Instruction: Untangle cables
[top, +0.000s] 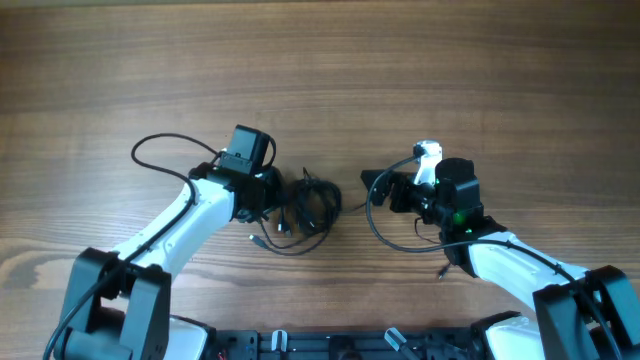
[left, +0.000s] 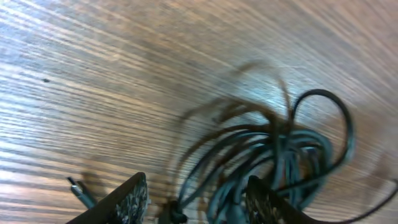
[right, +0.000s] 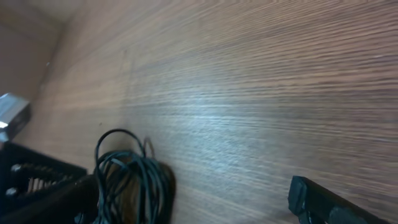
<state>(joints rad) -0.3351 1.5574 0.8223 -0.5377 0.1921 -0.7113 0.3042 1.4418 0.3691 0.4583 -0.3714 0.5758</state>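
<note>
Overhead: left pincer (left: 196, 182), angled inward, stands parted astride the cables (top: 308, 208) (right pincer (top: 378, 190) agape opposite).

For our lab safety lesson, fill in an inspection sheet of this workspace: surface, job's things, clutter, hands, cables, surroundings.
Surface: wooden table, plain grain.
Job's things: cable clump, thin black cords knotted together, lying between the two arms; a plug tip lies beside it.
Clutter: nothing seen.
Hands: left hand has its fingers astride the clump, grip unclear; right hand is open and empty, short of the clump.
Cables: arm wire loops over the table by the left arm.
Surroundings: clamps at the table's front edge.
</note>
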